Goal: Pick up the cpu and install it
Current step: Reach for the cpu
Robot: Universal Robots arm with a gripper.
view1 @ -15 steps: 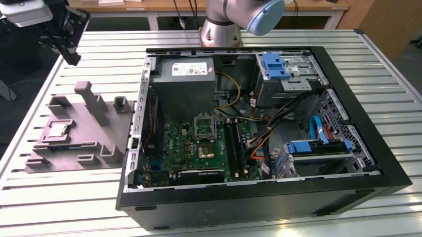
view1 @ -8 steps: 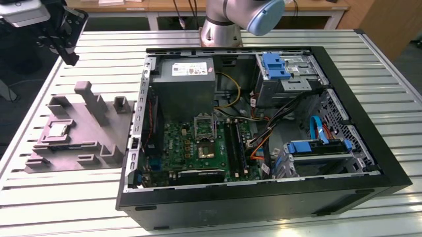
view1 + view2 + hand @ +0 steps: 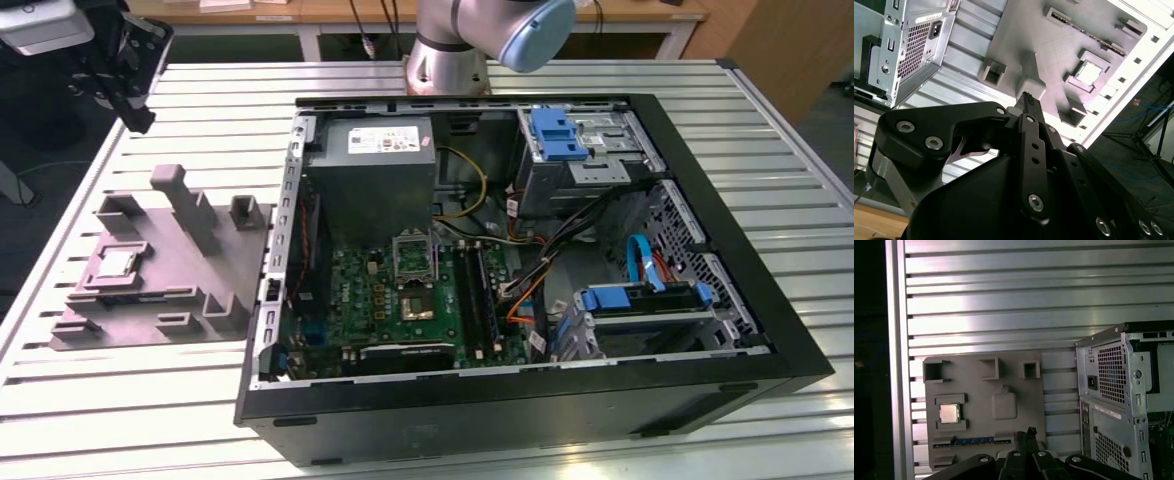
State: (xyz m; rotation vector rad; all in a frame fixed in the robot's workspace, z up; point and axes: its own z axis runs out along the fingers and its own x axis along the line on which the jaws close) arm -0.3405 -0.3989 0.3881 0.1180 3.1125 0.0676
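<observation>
I see a silvery cpu on a plain grey tray, a pale ribbed table, a black case, a green board, blue brackets and a black claw.

Bright even light, heavy glare on the table slats beyond the gripper. The cpu top below it is blown out white, gripper itself nearly black.
</observation>
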